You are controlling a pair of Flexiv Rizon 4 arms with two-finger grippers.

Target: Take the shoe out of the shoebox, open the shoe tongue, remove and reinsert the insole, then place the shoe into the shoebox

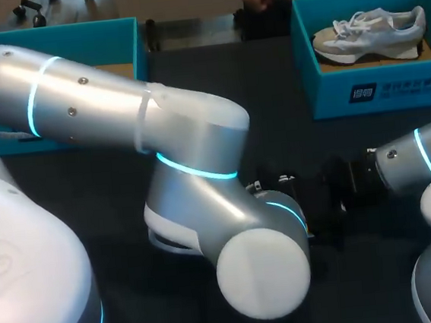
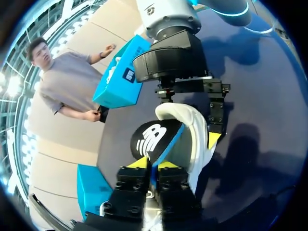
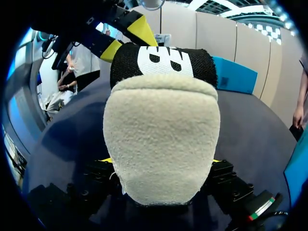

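l gripper (image 2: pixel 153 164) clamped on black tongue (image 2: pixel 153 137), r gripper (image 3: pixel 161 161) grasping shoe (image 3: pixel 161 130) at heel, mid-table; shoebox (image 1: pixel 376 89) w/ 2nd shoe (image 1: pixel 371 33) at 1 o'clock.

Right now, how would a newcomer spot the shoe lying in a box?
Find the teal shoebox at the far right corner of the table. In it lies a pale sneaker with white laces; the other shoe is unboxed, held at mid-table.

A dark table (image 1: pixel 288 124); on it a teal shoebox (image 1: pixel 376 89) with a printed front wall; a second teal shoebox (image 1: pixel 74 44) stands well apart to its left, along the same far edge.
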